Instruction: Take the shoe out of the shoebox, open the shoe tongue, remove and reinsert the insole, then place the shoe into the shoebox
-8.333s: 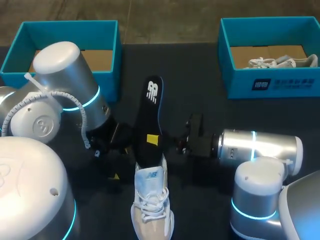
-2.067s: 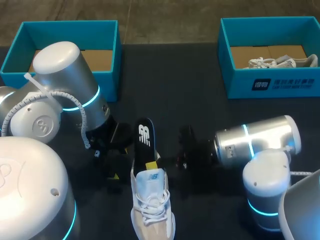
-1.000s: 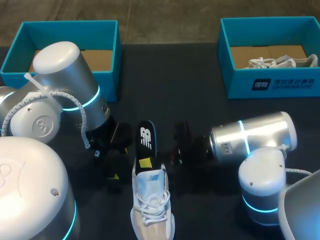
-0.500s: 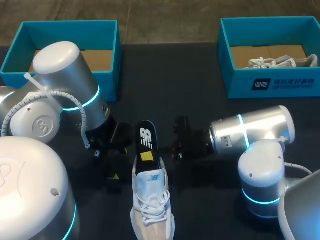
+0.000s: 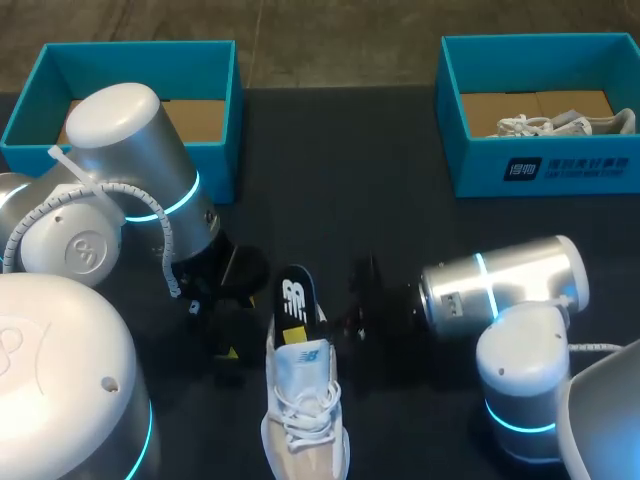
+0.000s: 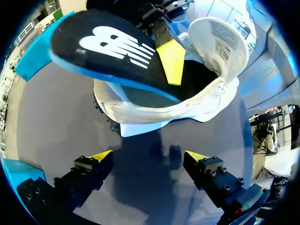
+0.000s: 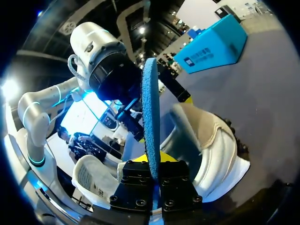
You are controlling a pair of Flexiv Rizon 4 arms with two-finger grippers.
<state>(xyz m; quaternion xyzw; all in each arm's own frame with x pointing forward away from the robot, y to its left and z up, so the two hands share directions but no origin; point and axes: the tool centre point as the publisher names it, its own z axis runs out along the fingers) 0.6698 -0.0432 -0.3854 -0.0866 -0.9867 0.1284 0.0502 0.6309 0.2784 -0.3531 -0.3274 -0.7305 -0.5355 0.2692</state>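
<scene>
**Insole Halfway Home, Boxing-Up Yet to Come**

The shoe (image 5: pixel 305 400) sits on the counter (image 5: pixel 400 200), out of its box, with the tongue thrown open. The black insole (image 5: pixel 292 297) has its front part inside the shoe and its heel end jutting out past the collar, pinched by the right pincer (image 7: pixel 152 168). The left pincer (image 6: pixel 147 157) gapes wide just beside the heel, holding nothing (placed, I'd guess, to steady it). Left to do: seat the insole flat, then carry the shoe to the empty shoebox (image 5: pixel 215 110).

The insole (image 5: pixel 291 296) is half hidden inside the shoe (image 5: pixel 303 410), its toe cut off
</scene>
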